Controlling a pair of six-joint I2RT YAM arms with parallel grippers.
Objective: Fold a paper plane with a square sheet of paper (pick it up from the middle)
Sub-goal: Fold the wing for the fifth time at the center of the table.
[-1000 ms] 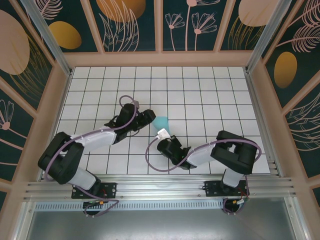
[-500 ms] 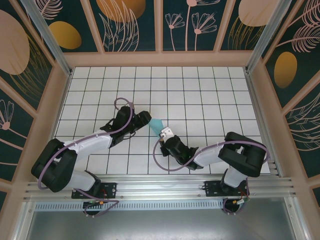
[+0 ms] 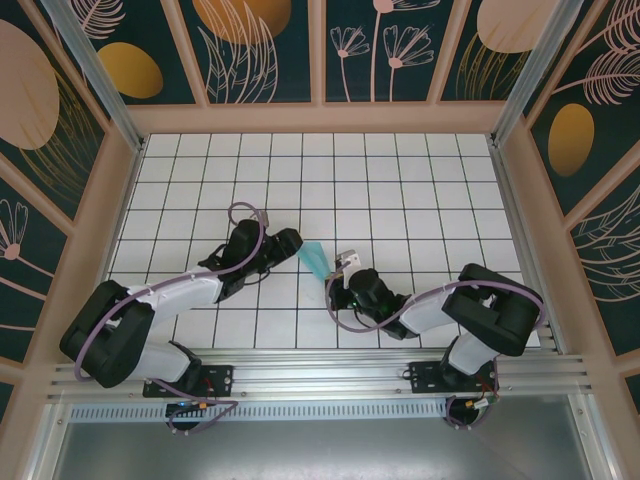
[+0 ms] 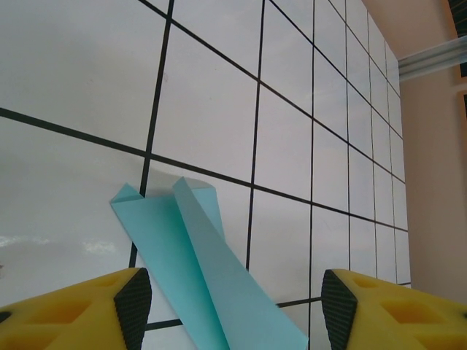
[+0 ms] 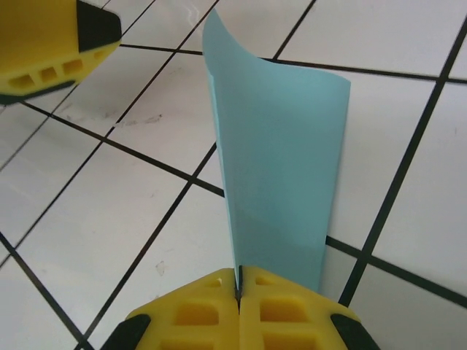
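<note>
The light cyan sheet of paper, folded into a slim paper plane (image 3: pixel 314 257) shape, is near the middle of the gridded table. My right gripper (image 3: pixel 340 268) is shut on its near end, pinching the fold (image 5: pixel 281 160) edge-up just above the tiles; the closed right gripper (image 5: pixel 239 283) has its yellow jaws pressed together. My left gripper (image 3: pixel 297 243) stands open at the plane's other side. In the left wrist view the creased paper (image 4: pixel 208 270) runs between the black pads of the left gripper (image 4: pixel 230 310), touching neither.
White gridded tabletop (image 3: pixel 420 190) with black lines extends behind and to both sides. Wooden frame walls (image 3: pixel 320 118) enclose it, and an aluminium rail (image 3: pixel 320 372) runs along the near edge. One yellow left finger (image 5: pixel 44 36) shows at the top left of the right wrist view.
My right gripper has barely moved across the table, still holding the paper. The left gripper has moved slightly, staying open around the paper.
</note>
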